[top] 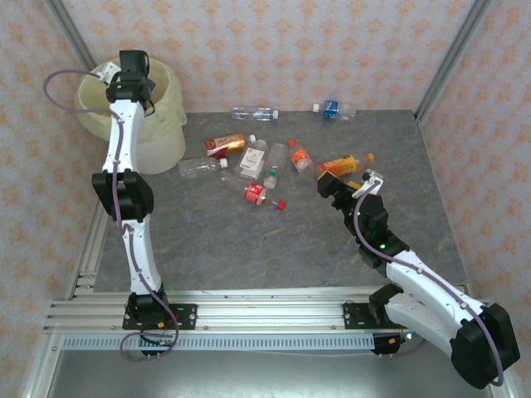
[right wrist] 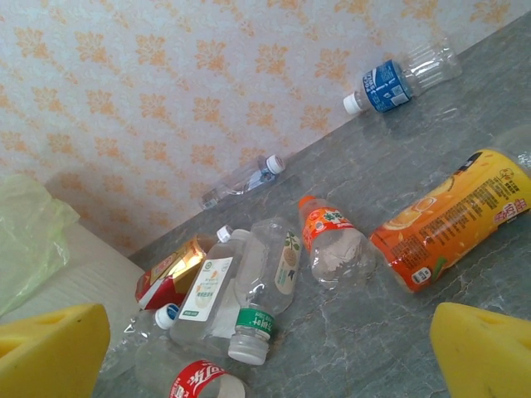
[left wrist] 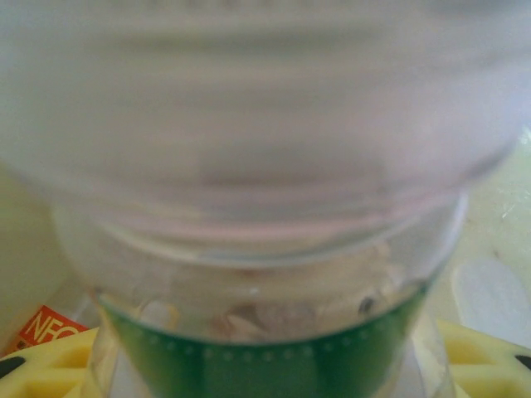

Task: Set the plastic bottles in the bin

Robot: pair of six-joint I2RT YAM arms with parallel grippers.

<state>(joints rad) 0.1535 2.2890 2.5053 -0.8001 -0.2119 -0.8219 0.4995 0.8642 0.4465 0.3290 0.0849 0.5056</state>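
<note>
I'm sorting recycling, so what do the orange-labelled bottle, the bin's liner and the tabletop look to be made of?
Orange-labelled bottle: likely thin plastic under a glossy printed sleeve, which catches highlights.
Bin liner: thin, translucent pale-yellow plastic film, creased and folded.
Tabletop: grey veined surface with a dull sheen. It could be stone or a stone-look laminate; the look leaves that open.

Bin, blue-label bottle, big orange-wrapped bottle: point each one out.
bin (top: 162, 148), top external view, on its cream side wall.
blue-label bottle (right wrist: 387, 85), right wrist view, on the blue label.
big orange-wrapped bottle (right wrist: 452, 217), right wrist view, mid-body on the orange wrap.
</note>
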